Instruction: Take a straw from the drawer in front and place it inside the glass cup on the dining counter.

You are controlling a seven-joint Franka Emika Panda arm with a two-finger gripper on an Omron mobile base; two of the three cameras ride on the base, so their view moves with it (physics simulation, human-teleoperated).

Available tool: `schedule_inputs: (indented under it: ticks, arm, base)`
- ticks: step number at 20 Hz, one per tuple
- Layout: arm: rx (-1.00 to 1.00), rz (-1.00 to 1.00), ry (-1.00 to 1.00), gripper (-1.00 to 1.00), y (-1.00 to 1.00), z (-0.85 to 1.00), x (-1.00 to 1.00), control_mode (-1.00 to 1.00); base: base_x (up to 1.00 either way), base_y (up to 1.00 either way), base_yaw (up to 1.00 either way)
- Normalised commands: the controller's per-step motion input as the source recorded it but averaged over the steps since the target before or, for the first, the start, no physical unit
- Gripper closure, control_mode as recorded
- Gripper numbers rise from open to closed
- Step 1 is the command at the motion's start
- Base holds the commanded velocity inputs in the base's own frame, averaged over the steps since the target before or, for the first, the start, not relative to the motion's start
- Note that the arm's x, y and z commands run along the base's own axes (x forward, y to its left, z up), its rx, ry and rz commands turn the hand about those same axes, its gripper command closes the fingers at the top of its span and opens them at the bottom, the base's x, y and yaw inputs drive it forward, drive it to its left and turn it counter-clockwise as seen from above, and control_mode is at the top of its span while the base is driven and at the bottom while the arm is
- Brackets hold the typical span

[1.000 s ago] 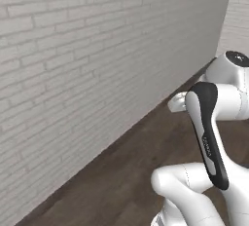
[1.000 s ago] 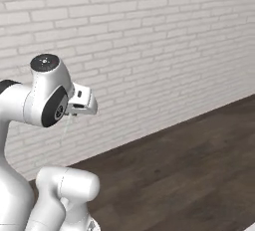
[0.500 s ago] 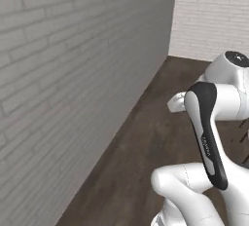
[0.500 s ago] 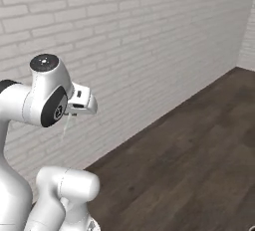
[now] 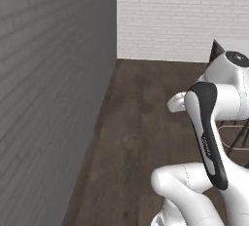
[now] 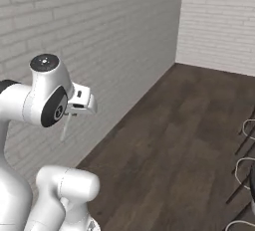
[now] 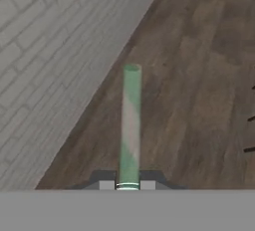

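Note:
A green-and-white striped straw [image 7: 130, 120] stands up between my gripper [image 7: 127, 185] fingertips, which are shut on its lower end. In the right base view the same straw [image 6: 65, 127] hangs as a thin pale stick below the gripper [image 6: 69, 117], held high over the floor beside the brick wall. The hand [image 5: 177, 104] pokes out behind the upper arm in the left base view. A white-topped, dark-sided corner at the right looks like the dining counter [image 5: 224, 46]. The drawer and the glass cup are out of view.
A grey brick wall [image 5: 48, 84] runs close along the left and meets a lighter brick wall [image 5: 180, 15] at the room's corner. Dark wood floor [image 6: 189, 140] stretches ahead. Thin dark stool legs [image 5: 236, 135] stand at the right, also seen as stool frames [image 6: 244, 170].
The whole picture has swung: the base has turned, so the side wall slid left and the room's corner, far wall and stools came into view. The arm holds its pose with the straw.

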Motion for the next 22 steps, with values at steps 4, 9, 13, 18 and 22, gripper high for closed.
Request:
schedule_inputs:
  ticks: [4,9,13,18,22]
  arm:
    - [0.0,0.0,0.0,1.0,0.0,0.0,0.0,1.0]
    - [0.0,0.0,0.0,1.0,0.0,0.0,0.0,1.0]
    - [0.0,0.0,0.0,1.0,0.0,0.0,0.0,1.0]
    - [0.0,0.0,0.0,1.0,0.0,0.0,0.0,1.0]
    - [0.0,0.0,0.0,1.0,0.0,0.0,0.0,1.0]
  base:
    - [0.95,0.19,-0.51]
    - [0.93,0.29,-0.51]
    - [0.9,0.48,-0.53]
    - [0.87,0.51,-0.56]
    - [0.78,0.47,-0.6]
